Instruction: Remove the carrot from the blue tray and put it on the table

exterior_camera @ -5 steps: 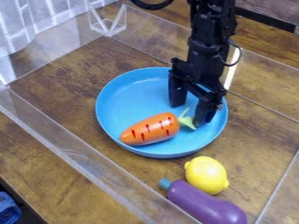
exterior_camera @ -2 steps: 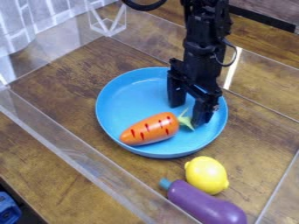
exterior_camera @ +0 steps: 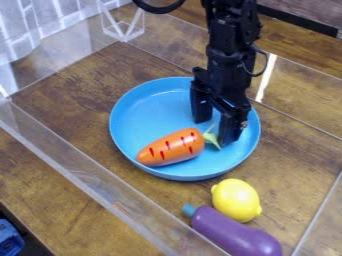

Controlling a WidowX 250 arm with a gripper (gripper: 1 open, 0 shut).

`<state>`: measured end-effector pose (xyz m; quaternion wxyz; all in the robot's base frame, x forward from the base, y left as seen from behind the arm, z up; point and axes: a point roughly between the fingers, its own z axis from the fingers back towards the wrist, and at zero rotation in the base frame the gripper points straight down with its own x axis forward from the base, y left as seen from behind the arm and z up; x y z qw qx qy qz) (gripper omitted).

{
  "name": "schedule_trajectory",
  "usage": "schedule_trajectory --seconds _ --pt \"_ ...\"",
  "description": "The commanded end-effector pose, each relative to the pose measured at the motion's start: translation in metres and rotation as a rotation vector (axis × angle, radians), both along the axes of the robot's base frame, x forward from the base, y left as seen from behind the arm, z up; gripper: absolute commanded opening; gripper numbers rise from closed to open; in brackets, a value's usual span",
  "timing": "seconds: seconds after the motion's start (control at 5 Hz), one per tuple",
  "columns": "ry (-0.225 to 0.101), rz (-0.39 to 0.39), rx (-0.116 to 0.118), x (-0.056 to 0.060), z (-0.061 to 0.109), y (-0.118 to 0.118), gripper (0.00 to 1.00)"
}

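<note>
Dark wooden table (exterior_camera: 80,110) holds a blue tray (exterior_camera: 134,110) at centre, carrot (exterior_camera: 171,148) inside, unlifted; released gripper (exterior_camera: 218,126) hovers over its leafy end.

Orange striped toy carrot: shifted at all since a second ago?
No. The orange striped toy carrot lies at the same spot in the round blue plastic tray.

— Where's my one camera sitting?
— I see it raised near the table (exterior_camera: 80,100), looking down at an angle, fairly close; blue tray (exterior_camera: 140,105) sits mid-frame.
</note>
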<state>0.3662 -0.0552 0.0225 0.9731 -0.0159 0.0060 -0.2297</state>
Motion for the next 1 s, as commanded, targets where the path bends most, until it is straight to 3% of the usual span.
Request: schedule_trajectory --seconds 0.0,0.8 --pt "0.043 0.023 -0.004 -0.011 -0.012 0.017 1.00" --pt "0.069 0.033 -0.041 -0.028 -0.019 0.031 1.00"
